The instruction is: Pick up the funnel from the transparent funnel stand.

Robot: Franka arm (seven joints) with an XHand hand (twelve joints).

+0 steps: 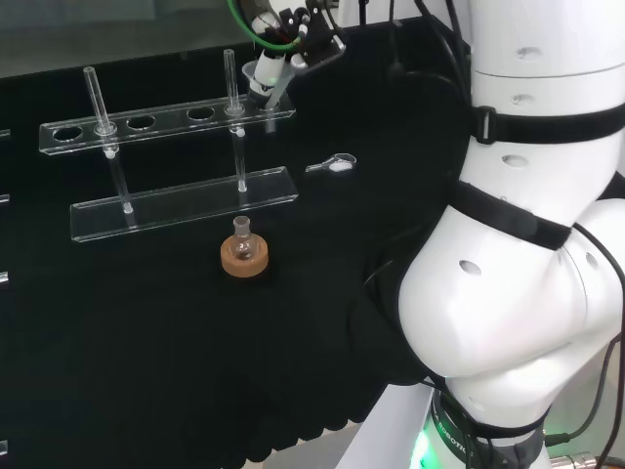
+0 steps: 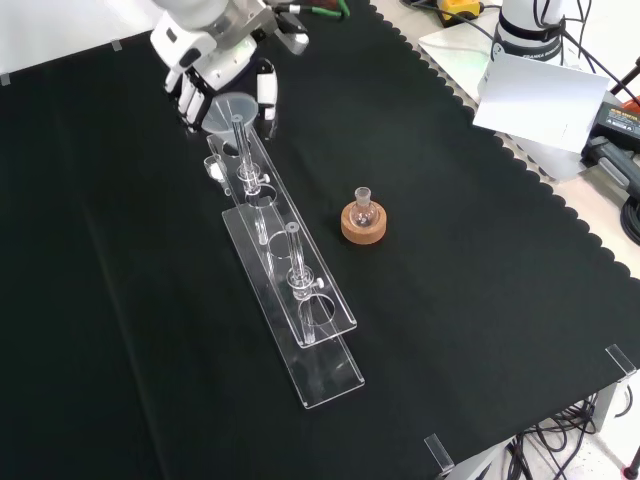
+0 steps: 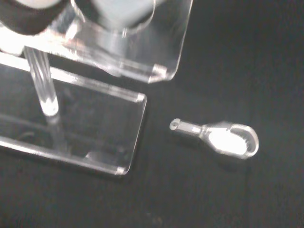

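The clear funnel (image 1: 262,74) (image 2: 229,108) sits at the end hole of the transparent stand (image 1: 146,123) (image 2: 300,300), with its stem down through the upper shelf. My hand (image 1: 289,41) (image 2: 214,52) reaches down over it. Its fingers (image 2: 189,100) are on one side of the funnel's bowl and the thumb (image 2: 266,92) is on the other, pinching the rim. In the wrist view, the funnel's bowl (image 3: 124,10) shows blurred above the stand's shelf (image 3: 164,52), with a dark fingertip (image 3: 26,16) beside it.
A small round flask on a cork ring (image 1: 244,257) (image 2: 362,220) stands in front of the stand. A small clear scoop-shaped piece (image 1: 333,164) (image 3: 223,139) lies on the cloth by the stand's end. Two upright posts (image 1: 95,93) rise from the stand.
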